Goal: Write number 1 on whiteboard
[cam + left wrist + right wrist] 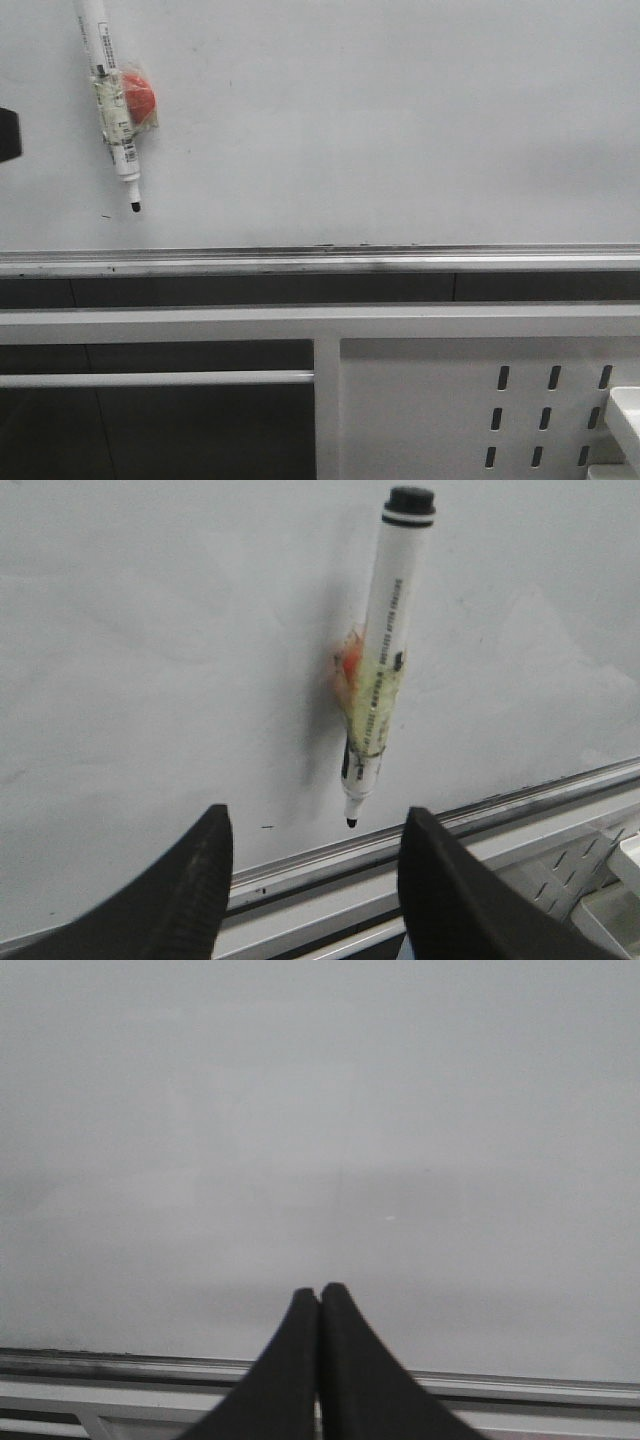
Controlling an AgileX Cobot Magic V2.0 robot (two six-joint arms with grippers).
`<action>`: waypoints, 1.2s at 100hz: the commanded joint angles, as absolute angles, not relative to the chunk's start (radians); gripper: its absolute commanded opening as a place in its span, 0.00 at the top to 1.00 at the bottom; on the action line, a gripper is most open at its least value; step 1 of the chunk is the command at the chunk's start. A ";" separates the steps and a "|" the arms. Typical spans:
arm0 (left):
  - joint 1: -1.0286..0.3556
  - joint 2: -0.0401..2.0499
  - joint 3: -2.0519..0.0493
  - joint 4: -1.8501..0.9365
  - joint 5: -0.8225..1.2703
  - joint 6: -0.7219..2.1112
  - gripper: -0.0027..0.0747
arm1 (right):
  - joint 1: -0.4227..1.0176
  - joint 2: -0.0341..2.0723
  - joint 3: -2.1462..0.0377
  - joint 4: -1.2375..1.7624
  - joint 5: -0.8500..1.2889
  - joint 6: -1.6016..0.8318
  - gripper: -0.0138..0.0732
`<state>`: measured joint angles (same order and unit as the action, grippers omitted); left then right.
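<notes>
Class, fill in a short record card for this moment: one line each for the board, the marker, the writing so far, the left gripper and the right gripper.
board: whiteboard, upright, silver rail along its lower edge
marker: marker stuck on the board with a red magnet, tip down, uncapped
writing: no number 1 visible; only tiny dark specks
left gripper: left gripper open, facing the marker, not touching it
right gripper: right gripper shut, empty, facing bare board
</notes>
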<state>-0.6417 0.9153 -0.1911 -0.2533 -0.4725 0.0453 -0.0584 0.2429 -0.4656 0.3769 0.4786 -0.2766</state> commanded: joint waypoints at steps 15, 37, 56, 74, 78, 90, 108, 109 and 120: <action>-0.746 1.152 -0.221 -0.296 -0.849 0.038 0.52 | -0.059 0.257 -0.529 0.386 0.450 -0.288 0.92; -0.834 1.357 -0.221 -0.338 -1.119 -0.008 0.52 | -0.059 0.257 -0.529 0.390 0.448 -0.288 0.92; -0.847 1.499 -0.221 -0.422 -1.337 -0.052 0.52 | -0.059 0.257 -0.529 0.393 0.448 -0.288 0.92; -0.847 1.540 -0.224 -0.423 -1.361 -0.095 0.52 | -0.059 0.257 -0.529 0.393 0.444 -0.288 0.92; -0.847 1.542 -0.227 -0.423 -1.361 -0.095 0.52 | -0.059 0.257 -0.529 0.393 0.441 -0.288 0.92; -0.847 1.542 -0.249 -0.424 -1.361 -0.095 0.52 | -0.059 0.257 -0.529 0.393 0.436 -0.288 0.92; -0.845 1.542 -0.285 -0.450 -1.361 -0.091 0.52 | -0.059 0.257 -0.529 0.393 0.430 -0.288 0.92; -0.845 1.542 -0.287 -0.451 -1.361 -0.091 0.52 | -0.059 0.257 -0.529 0.393 0.430 -0.288 0.92; -0.845 1.548 -0.304 -0.453 -1.359 -0.089 0.52 | -0.059 0.257 -0.529 0.393 0.428 -0.288 0.92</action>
<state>-0.8373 1.5625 -0.2761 -0.4452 -1.1350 -0.0845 -0.0584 0.2429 -0.4938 0.3823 0.5153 -0.2793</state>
